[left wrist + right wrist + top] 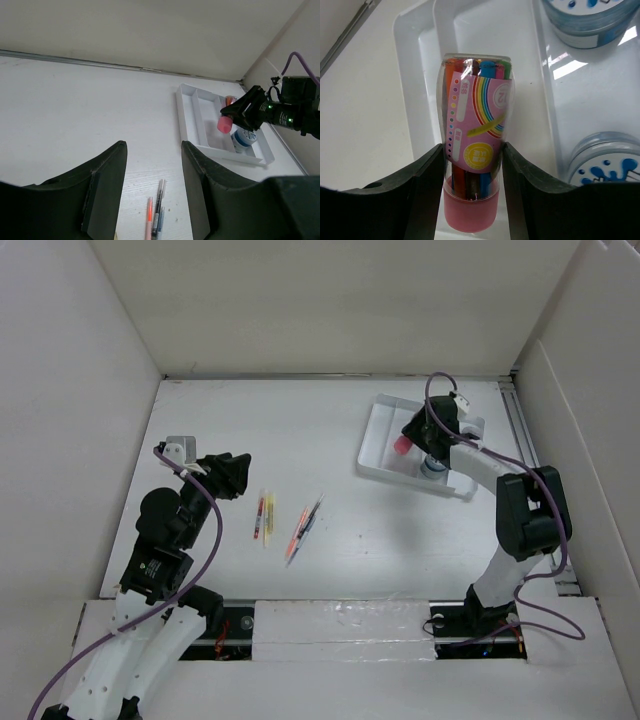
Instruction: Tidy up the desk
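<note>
Here the right gripper [474,172] clamps a pink-capped tube of markers [476,135] over the white tray [199,116] at the far right of the desk [300,425], while the left gripper [153,162] hangs with fingers spread, near the loose pens [266,517].

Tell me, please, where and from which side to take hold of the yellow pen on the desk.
Take the yellow pen at mid-barrel, coming straight down with the open left claw. It lies flat on the desk, thin, running near to far, so the claw should probably close across it left to right. The red pen lies close alongside, so clearance looks tight.
</note>
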Robot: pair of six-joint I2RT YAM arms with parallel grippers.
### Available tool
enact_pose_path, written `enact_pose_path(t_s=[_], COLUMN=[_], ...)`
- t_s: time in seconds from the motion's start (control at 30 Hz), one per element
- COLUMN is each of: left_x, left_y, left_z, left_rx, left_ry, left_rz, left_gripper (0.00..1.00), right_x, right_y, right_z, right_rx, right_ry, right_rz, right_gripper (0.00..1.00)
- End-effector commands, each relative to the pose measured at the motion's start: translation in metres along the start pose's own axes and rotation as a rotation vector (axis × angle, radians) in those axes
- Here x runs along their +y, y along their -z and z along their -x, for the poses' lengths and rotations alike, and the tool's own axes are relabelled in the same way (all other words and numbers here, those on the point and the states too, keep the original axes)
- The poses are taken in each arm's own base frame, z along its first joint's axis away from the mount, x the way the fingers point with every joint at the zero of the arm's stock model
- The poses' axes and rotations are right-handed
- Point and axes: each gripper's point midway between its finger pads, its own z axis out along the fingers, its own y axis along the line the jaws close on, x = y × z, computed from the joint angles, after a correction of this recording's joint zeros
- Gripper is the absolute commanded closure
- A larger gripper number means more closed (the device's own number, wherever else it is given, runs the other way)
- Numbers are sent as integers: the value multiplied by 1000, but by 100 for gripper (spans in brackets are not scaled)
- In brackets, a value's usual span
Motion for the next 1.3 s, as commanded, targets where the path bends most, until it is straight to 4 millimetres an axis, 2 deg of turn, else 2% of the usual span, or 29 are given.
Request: enact_pose_path(t_s=[0.0,0.13,0.23,0.27,0.3,0.33,0.43,0.47,0.53,0.57,0.6,0.63,0.67,0.7,0.73,0.77,0.8,0.83,0.87,0.9,0.93,1.03,1.07,1.1,1.13,1.17,1.2,1.23,1.27], left_x=[-8,-6,-7,-7,-6,-6,-8,-8,-6,-6,-6,-7,-6,-5,-4,-3,-3,-2,-2,-1,-1,1,1,4,4,6,8,8,9], left_y=[1,-1,0,0,-1,-1,0,0,-3,-4,-3,-2,-2,-2,-4,-5,-6,-5,-5,-5,-6,-6,-5,-4,-3,-2,-1,1,2], left_z=[17,14,16,16,15,14,16,17,13,13,12,14,14,16,14,13,12,12,13,14,13,13,14,16,19,20,22,22,22], left_rx=[-53,-43,-53,-53,-49,-43,-50,-52,-39,-34,-34,-43,-45,-51,-43,-37,-32,-34,-42,-43,-41,-36,-40,-51,-64,-71,-77,-77,-80], left_ry=[1,3,2,2,2,0,2,2,1,1,3,3,5,8,9,9,13,16,20,20,21,25,30,37,43,45,46,48,48], left_rz=[-29,-22,-25,-22,-19,-21,-28,-27,-20,-20,-20,-22,-19,-10,-5,0,4,6,8,11,14,30,32,46,50,59,73,75,75], left_gripper=[56,56,56,56,56,56,56,56,56,56,56,56,56,57,58,59,59,60,62,62,62,62,62,62,62,62,61,61,61], right_x=[9,5,7,7,5,13,21,36,43,56,60,64,75,94,99,108,123,129,144,146,152,177,175,186,190,185,194,196,198], right_y=[0,-7,-7,-7,-6,1,7,16,25,35,41,46,53,67,73,78,89,93,104,107,115,139,134,136,136,130,134,133,134], right_z=[25,26,30,32,35,33,30,26,23,17,16,8,2,-18,-36,-50,-83,-103,-144,-148,-182,-225,-237,-237,-242,-250,-255,-258,-266], right_rx=[-54,-53,-65,-71,-85,-99,-117,-127,-161,-171,-200,-196,-200,-171,-140,-116,-51,-8,92,113,173,235,240,224,229,249,261,269,286], right_ry=[-37,-41,-48,-48,-49,-42,-35,-20,0,25,35,50,65,90,110,124,161,182,218,221,266,330,358,361,373,389,390,393,406], right_rz=[28,13,8,7,-3,9,32,68,61,84,74,86,118,176,204,239,296,325,390,407,433,507,491,505,507,479,501,506,513], right_gripper=[78,76,64,43,34,22,20,20,20,21,25,41,53,66,88,97,100,100,100,100,100,98,94,89,79,75,72,66,64])
